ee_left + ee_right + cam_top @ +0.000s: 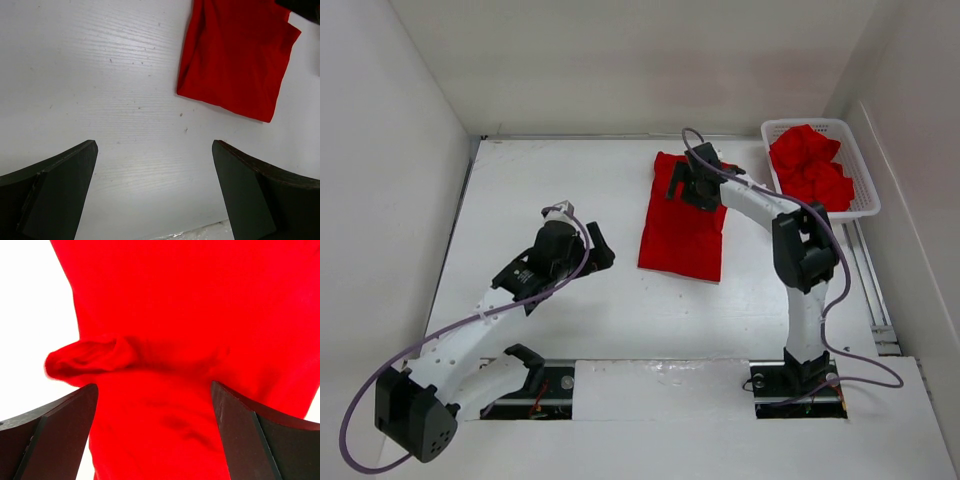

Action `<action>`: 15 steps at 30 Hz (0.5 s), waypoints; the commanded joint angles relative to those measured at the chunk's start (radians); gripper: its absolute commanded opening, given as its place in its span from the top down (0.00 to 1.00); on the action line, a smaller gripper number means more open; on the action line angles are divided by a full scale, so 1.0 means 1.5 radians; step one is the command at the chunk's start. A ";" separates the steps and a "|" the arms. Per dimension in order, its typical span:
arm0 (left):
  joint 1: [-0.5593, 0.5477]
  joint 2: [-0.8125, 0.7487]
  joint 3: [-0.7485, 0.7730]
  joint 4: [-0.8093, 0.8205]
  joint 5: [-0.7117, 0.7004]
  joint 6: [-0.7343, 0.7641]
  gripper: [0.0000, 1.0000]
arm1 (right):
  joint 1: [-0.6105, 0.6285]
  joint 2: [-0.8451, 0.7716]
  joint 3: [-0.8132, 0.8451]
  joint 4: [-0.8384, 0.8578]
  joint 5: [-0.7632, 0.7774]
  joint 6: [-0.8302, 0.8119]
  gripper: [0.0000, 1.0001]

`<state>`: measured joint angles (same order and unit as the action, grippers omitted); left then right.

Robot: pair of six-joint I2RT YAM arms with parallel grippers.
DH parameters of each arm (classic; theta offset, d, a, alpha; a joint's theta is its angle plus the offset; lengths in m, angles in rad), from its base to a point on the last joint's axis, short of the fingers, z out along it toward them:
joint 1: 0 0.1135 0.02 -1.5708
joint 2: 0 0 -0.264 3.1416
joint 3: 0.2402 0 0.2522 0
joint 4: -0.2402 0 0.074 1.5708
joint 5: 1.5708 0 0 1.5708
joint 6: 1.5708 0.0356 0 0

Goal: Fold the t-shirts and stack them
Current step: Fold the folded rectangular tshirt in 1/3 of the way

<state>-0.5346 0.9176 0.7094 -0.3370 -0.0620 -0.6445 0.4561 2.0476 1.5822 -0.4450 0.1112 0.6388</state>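
We see one folded t-shirt (680, 235) on the desk (540, 180). Its far end is hidden under the right pincer (154, 386), whose fingers stand apart over a wrinkle of cloth. The left pincer (154, 145) is spread too, over the desk near the shirt's corner. More red shirts (810, 165) (we cannot count them) lie crumpled in the basket (867, 180).

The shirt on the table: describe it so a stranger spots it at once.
On the white table, just left of the white mesh basket, lies the red t-shirt. Unlike the crumpled red shirts in the basket, it is a flat folded rectangle.
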 commanded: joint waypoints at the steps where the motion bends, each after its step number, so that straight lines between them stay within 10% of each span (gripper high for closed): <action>1: 0.003 0.003 0.033 0.000 -0.010 0.007 0.00 | -0.013 0.005 0.080 0.020 0.055 -0.022 0.00; 15: -0.053 0.141 0.079 0.103 0.012 0.057 0.00 | -0.025 -0.260 -0.193 -0.015 0.132 0.112 0.00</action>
<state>-0.5640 1.0729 0.7574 -0.2794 -0.0376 -0.6014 0.4240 1.7672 1.3735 -0.4519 0.2474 0.7055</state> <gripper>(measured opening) 0.993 0.999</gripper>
